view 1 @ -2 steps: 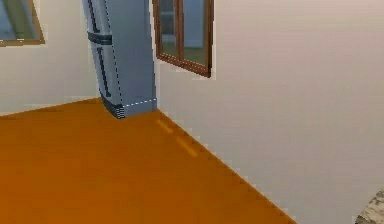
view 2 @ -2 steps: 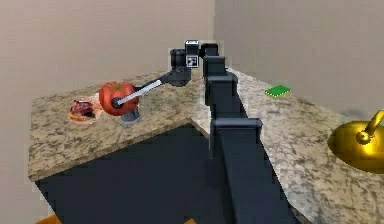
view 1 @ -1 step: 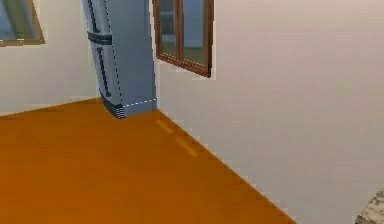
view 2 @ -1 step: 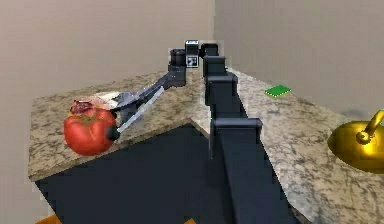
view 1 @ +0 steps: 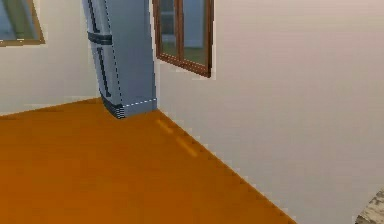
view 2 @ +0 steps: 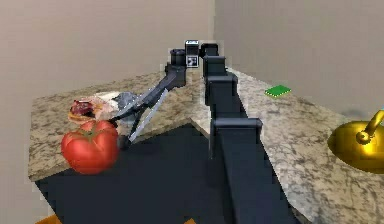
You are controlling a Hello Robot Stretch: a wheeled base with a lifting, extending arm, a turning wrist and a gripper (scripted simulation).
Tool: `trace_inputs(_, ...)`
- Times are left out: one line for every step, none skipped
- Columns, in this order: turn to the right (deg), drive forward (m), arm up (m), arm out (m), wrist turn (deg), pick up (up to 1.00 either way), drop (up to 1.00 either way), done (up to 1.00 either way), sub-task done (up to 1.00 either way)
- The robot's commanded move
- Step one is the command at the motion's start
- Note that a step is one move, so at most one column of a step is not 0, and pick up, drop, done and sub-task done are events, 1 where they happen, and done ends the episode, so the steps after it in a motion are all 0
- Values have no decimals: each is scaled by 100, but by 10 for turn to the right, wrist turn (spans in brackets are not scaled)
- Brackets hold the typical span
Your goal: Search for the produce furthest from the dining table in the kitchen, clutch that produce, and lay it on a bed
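Observation:
A big red tomato (view 2: 90, 147) shows at the arm side view's left, at the edge where a speckled stone counter (view 2: 300, 140) meets a dark surface (view 2: 150, 180). The dark arm (view 2: 228, 120) rises from the bottom edge to its white marked squares. From there the gripper (view 2: 118, 128) reaches down and left, its thin fingers (view 2: 150, 98) ending right by the tomato. I cannot tell whether the gripper holds the tomato or whether the tomato rests on the surface. A brown and white blob (view 2: 95, 105) lies on the counter just behind it.
On the counter lie a small green flat thing (view 2: 278, 91) and a golden pot-like vessel (view 2: 362, 142) at the right edge. In the forward view a grey-blue fridge (view 1: 120, 55) stands in a corner beside a wood-framed window (view 1: 183, 35); orange wooden floor (view 1: 100, 170) spreads before a white wall (view 1: 300, 100).

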Motion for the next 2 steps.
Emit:
trace_inputs(0,0,0,-42,0,0,0,0,0)
trace_inputs(-450,0,0,0,0,0,0,0,0)
